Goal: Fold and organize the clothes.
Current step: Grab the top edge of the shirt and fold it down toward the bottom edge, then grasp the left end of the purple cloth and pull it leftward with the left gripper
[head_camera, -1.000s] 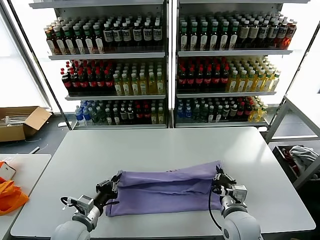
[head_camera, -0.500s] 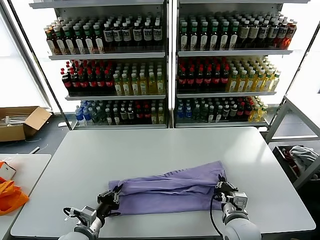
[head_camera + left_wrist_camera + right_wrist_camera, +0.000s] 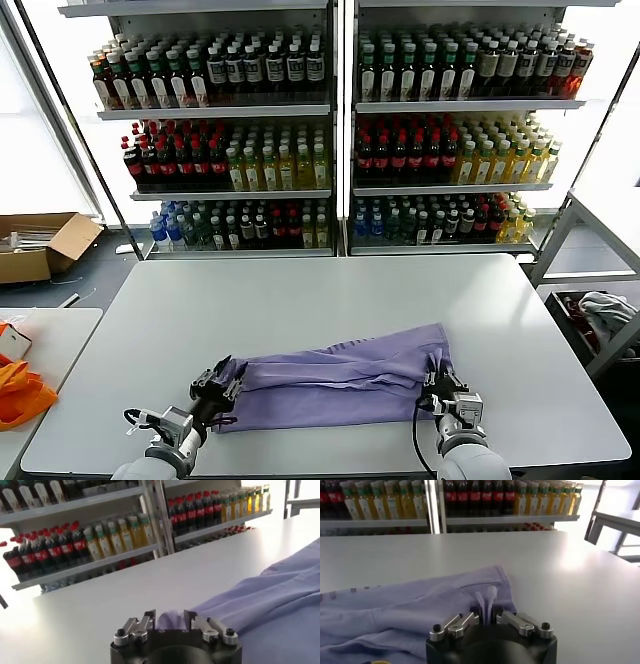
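A lavender T-shirt [image 3: 340,385] lies folded lengthwise in a long band across the near part of the white table [image 3: 300,300]. My left gripper [image 3: 212,385] is low at the band's left end. In the left wrist view the left gripper [image 3: 169,617] stands open, its fingers apart around a corner of the shirt [image 3: 260,600]. My right gripper [image 3: 440,385] is at the band's right end. In the right wrist view the right gripper [image 3: 486,614] is slightly open, with a thin upright pinch of the shirt [image 3: 420,605] standing between its fingers.
Tall shelves of bottles [image 3: 330,130] stand behind the table. A cardboard box [image 3: 40,245] sits on the floor at the left. An orange cloth [image 3: 20,390] lies on a side table. A grey-white bundle [image 3: 605,310] sits at the right.
Both grippers came down and toward the near edge, laying the shirt's upper layer flat on the table. Their jaws, shut on the cloth before, have parted.
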Controlling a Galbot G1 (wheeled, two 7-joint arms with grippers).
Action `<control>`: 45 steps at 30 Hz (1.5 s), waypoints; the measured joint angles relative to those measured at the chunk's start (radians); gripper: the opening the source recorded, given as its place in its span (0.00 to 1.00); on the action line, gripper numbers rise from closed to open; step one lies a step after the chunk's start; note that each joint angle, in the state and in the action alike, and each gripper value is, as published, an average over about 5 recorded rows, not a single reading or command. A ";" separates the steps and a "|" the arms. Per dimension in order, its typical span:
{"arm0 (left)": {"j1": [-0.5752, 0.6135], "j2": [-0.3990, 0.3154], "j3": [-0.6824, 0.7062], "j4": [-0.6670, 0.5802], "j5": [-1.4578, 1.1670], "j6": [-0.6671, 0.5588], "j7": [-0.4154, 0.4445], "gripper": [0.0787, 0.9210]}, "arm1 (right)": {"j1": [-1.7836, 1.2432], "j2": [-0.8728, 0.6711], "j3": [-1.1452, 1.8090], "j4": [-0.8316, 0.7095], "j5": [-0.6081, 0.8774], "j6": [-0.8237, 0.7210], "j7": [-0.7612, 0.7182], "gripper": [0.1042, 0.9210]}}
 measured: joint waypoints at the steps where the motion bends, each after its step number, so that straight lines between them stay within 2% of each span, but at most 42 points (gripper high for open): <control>1: 0.000 0.000 -0.001 -0.005 0.001 0.003 -0.002 0.46 | -0.001 -0.002 0.001 0.002 0.000 0.000 0.000 0.39; 11: 0.024 -0.040 -0.024 -0.074 0.005 0.043 -0.044 0.81 | -0.008 -0.030 0.030 0.093 0.028 -0.001 0.000 0.74; 15: 0.042 -0.072 -0.036 -0.102 -0.004 0.069 -0.067 0.88 | -0.003 -0.035 0.031 0.137 0.035 0.003 -0.003 0.85; 27: 0.082 -0.164 -0.053 -0.107 -0.065 0.129 -0.129 0.88 | 0.008 -0.043 0.014 0.181 0.049 0.020 -0.006 0.88; 36: 0.075 -0.198 -0.062 -0.071 -0.125 0.158 -0.152 0.88 | 0.003 -0.048 0.012 0.199 0.053 0.023 -0.005 0.88; 40: 0.072 -0.203 -0.061 -0.055 -0.144 0.165 -0.157 0.82 | 0.002 -0.046 0.011 0.206 0.053 0.024 -0.006 0.88; 45: 0.074 -0.202 -0.058 -0.045 -0.158 0.172 -0.160 0.66 | 0.004 -0.044 0.013 0.214 0.054 0.024 -0.005 0.88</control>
